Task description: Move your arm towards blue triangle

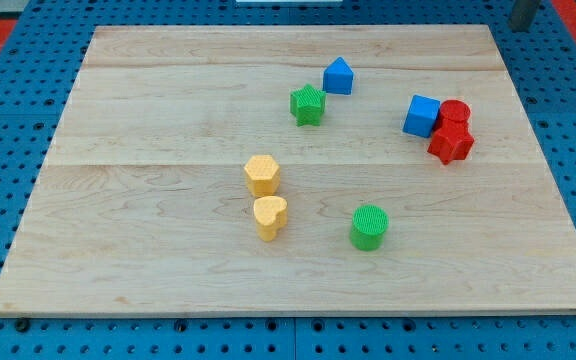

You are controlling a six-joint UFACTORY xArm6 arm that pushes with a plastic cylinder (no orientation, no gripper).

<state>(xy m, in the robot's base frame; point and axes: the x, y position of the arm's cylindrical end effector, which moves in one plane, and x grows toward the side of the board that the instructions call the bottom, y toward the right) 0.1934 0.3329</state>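
The blue triangle block (338,76) sits on the wooden board (168,120) near the top middle. A green star block (308,104) is just to its lower left, close but apart. My tip (519,26) shows as a dark rod end at the view's top right, just beyond the board's top right corner. It is far to the right of the blue triangle and touches no block.
A blue cube (421,116) touches a red cylinder (454,112) and a red star-like block (451,143) at the right. A yellow hexagon (262,175) and a yellow heart (270,216) stand mid-board. A green cylinder (369,227) stands lower right of them.
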